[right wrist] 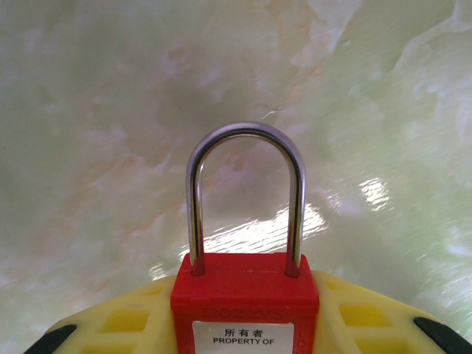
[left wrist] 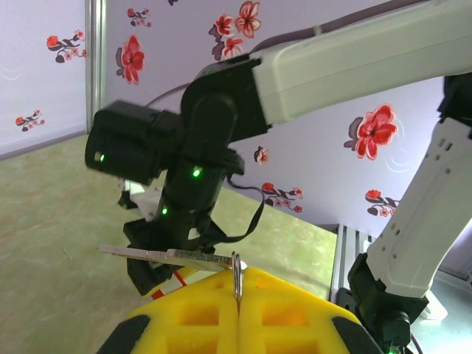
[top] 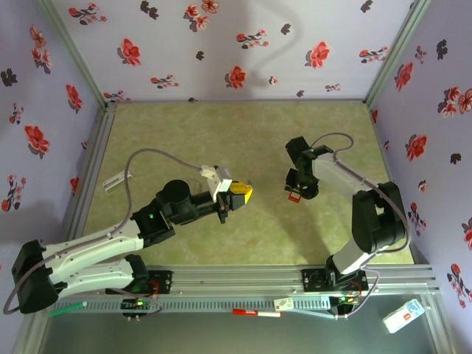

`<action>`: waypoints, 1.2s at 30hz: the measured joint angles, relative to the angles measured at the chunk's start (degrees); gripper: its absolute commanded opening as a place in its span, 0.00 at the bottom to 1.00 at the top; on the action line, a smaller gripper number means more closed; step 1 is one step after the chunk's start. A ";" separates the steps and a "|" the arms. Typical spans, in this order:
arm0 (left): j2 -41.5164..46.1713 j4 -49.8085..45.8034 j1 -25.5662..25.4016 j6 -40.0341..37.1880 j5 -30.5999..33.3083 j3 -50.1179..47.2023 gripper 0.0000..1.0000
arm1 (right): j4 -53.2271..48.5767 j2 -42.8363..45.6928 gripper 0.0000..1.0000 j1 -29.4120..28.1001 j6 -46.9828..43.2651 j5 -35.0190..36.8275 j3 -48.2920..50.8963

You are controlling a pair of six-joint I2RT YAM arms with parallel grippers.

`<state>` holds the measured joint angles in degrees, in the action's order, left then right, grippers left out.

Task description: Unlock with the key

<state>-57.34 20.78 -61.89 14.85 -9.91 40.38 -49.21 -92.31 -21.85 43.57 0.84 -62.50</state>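
Red padlock [right wrist: 245,295] clamped in my right pincer [top: 294,193] to steady it, shackle [right wrist: 193,199] shut | key [left wrist: 169,256] pinched in left pincer [top: 243,193] for insertion.

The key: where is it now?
In the left wrist view, the key is pinched in the left gripper, above the table, opposite the right gripper with the red padlock.

The pale green marbled desk [top: 221,133] carries a small white bracket-like piece [top: 114,181], lying well left of the left hand [top: 242,193].
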 measured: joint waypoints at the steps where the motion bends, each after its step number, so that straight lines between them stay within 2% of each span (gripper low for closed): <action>1: 0.00 -0.11 -0.07 0.00 -0.07 0.09 0.00 | 0.07 -0.72 0.16 0.00 -0.28 0.74 0.09; 4: 0.00 -0.39 -0.15 0.02 -0.24 0.09 0.00 | 0.26 -1.95 0.21 0.11 -1.03 2.01 0.76; 7: 0.00 -0.52 -0.26 0.02 -0.24 0.09 0.00 | 1.20 -3.34 0.32 0.11 -1.33 2.51 1.44; 12: 0.00 -0.96 -0.63 0.02 -0.26 0.22 0.00 | 2.91 -5.11 0.56 0.13 -1.51 2.40 4.07; 16: 0.00 -1.92 -0.87 -0.13 -0.26 0.42 0.00 | 3.08 -5.03 0.67 0.24 -1.55 2.25 4.70; 19: 0.07 -4.02 -1.14 -0.92 -0.26 0.87 0.00 | 2.80 -3.06 0.68 0.28 -1.14 1.97 4.70; 22: 0.07 -7.89 -1.77 -3.26 -0.26 2.71 0.00 | 1.81 3.13 0.68 0.46 -0.66 0.61 4.39; 28: -0.87 -15.72 -2.71 -9.55 -0.70 6.93 0.00 | 1.40 19.82 0.66 0.02 2.03 -9.49 -1.07; 31: -2.54 -19.28 -2.91 -12.70 -1.22 8.37 0.00 | 1.44 23.76 0.65 -2.47 4.15 -14.12 -4.28; 36: -4.76 -23.96 -3.28 -16.81 -1.40 9.51 0.00 | 2.32 26.43 0.62 -9.81 9.53 -18.86 -5.29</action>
<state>-62.11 -3.18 -65.17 -1.96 -11.31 49.89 -46.89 -65.89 -31.66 53.10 -18.02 -67.79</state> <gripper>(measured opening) 0.053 0.628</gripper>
